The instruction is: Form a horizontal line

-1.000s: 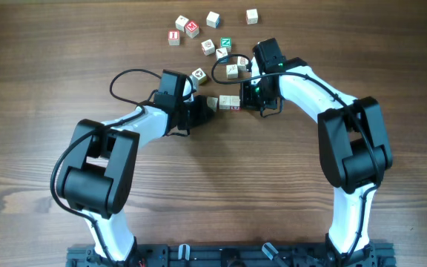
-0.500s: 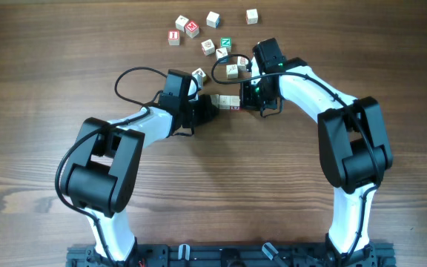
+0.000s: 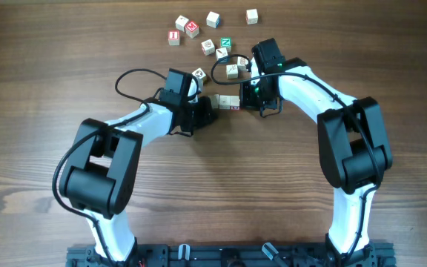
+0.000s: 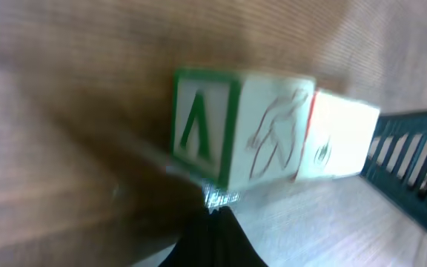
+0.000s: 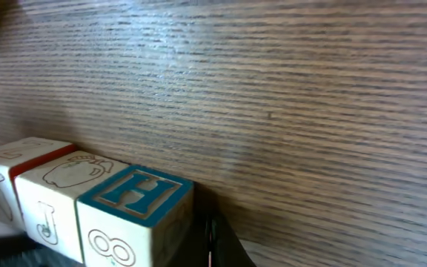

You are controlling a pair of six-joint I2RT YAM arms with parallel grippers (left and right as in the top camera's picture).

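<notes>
The horizontal line point(image 3: 227, 102) is a short row of pale letter cubes lying between my two grippers at the table's middle. My left gripper point(image 3: 207, 110) is shut, its tip against the row's left end. In the left wrist view the shut fingertips point(image 4: 217, 208) touch the lower corner of a green-lettered cube point(image 4: 202, 126), which has a second cube point(image 4: 339, 141) beside it. My right gripper point(image 3: 245, 99) is shut at the row's right end. The right wrist view shows its tip point(image 5: 212, 231) just beside a blue H cube point(image 5: 136, 196), with two more cubes point(image 5: 58, 178) in line.
Several loose letter cubes lie scattered behind the row, among them red-marked ones point(image 3: 192, 29), a green one point(image 3: 226, 43) and plain ones point(image 3: 252, 15). Two cubes point(image 3: 233, 70) point(image 3: 199, 75) sit close behind the grippers. A black cable point(image 3: 136, 74) loops over the left arm.
My left gripper has moved slightly back toward me, with the left end cube now up against the row. The right arm has stayed put.
</notes>
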